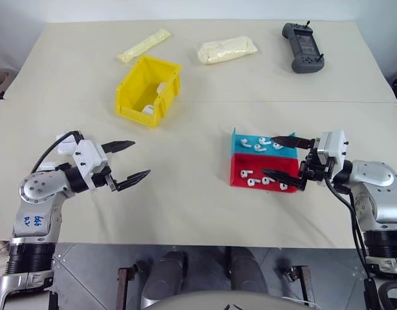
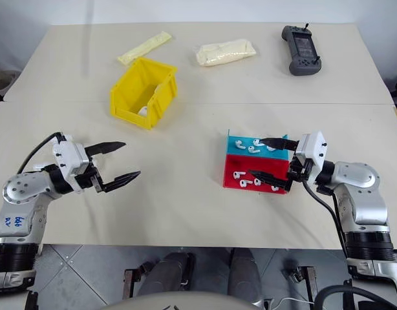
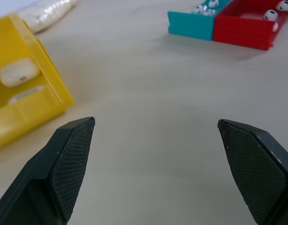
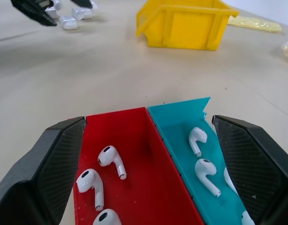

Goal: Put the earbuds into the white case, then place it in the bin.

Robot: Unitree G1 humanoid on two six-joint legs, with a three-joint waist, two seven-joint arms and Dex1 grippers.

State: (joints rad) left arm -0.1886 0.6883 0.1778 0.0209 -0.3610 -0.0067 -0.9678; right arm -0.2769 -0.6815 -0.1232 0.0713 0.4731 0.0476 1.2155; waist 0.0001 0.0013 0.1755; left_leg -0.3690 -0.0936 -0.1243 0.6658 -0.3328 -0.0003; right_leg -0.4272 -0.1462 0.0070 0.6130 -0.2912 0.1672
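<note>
Several earbuds (image 4: 111,160) lie in a red tray (image 1: 237,181) and in the blue tray (image 1: 240,136) that adjoins it, right of the table's middle. My right gripper (image 1: 268,155) is open at the trays' right end, one finger over each tray, holding nothing. The yellow bin (image 1: 132,81) stands at the back left with a white case (image 3: 19,71) inside it. Over bare table at the left, my left gripper (image 1: 141,158) is open and empty, pointing toward the trays. A few small white case-like pieces (image 4: 69,21) lie close behind it.
Two pale yellow packets (image 1: 144,45) (image 1: 226,49) and a grey handheld controller (image 1: 302,46) lie along the far side of the table. A seam crosses the tabletop under the bin. Bare tabletop stretches between the two grippers.
</note>
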